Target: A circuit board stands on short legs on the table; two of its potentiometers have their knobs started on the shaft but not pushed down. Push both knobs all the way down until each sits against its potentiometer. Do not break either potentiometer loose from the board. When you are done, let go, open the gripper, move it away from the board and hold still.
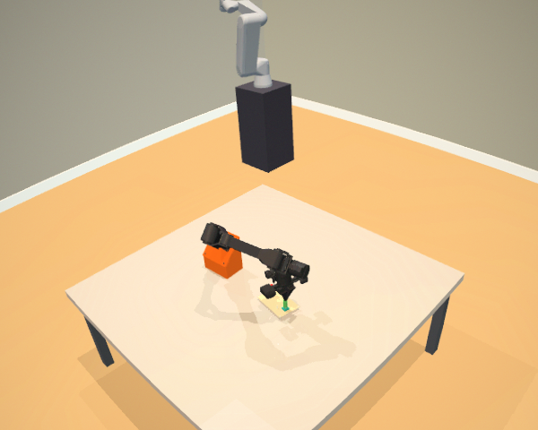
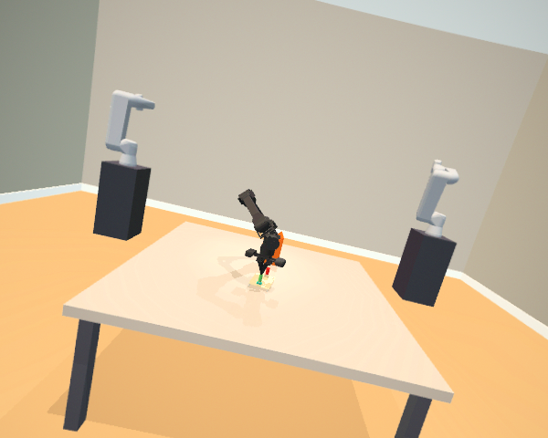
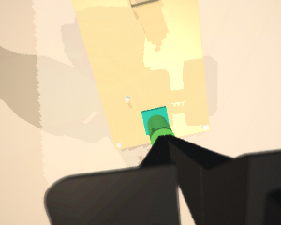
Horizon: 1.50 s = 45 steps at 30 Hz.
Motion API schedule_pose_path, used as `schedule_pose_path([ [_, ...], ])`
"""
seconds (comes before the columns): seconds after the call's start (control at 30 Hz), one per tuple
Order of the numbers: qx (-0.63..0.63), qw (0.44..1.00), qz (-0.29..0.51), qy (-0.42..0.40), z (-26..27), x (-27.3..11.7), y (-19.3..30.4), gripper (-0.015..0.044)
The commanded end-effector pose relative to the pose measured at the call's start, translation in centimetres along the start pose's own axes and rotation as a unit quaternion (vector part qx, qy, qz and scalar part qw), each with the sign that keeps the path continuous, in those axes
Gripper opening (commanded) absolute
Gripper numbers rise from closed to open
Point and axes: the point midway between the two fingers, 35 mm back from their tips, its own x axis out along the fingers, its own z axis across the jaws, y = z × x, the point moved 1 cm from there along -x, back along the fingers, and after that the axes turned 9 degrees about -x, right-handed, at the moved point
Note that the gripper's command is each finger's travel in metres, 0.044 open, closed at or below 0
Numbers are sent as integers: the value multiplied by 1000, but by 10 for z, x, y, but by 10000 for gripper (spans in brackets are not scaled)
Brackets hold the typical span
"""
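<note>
The pale yellow circuit board (image 1: 270, 302) (image 2: 268, 283) (image 3: 103, 61) lies level on the table. A green knob (image 1: 285, 304) (image 2: 260, 277) (image 3: 160, 133) stands upright over a teal potentiometer (image 1: 285, 308) (image 2: 258, 283) (image 3: 150, 113) near one end of the board. My gripper (image 1: 285, 299) (image 2: 261, 274) (image 3: 164, 141) is shut, pointing down, with its fingertips at the top of the green knob, not around it. I cannot tell whether a gap remains under that knob. A red knob (image 1: 272, 285) (image 2: 267, 271) stands farther back, partly hidden by the gripper in the top view; its potentiometer is not clearly visible.
The arm's orange base (image 1: 225, 262) (image 2: 279, 247) stands on the table (image 1: 167, 296) (image 2: 170, 292) behind the board. A small pale pin (image 3: 127, 99) stands on the board beside the teal potentiometer. Grey arms on dark pedestals (image 1: 264, 127) (image 2: 121, 200) stand away from the table.
</note>
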Motion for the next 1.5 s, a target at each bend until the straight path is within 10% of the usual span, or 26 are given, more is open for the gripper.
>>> schedule_pose_path([
  [0.0,7,1000,-5,-1,2,3,1,0],
  [0.43,7,1000,-5,-1,2,-18,1,0],
  [1.0,2,1000,-8,4,-12,-38,-88,440],
  [1.47,3,1000,-9,0,-6,-39,-195,440],
])
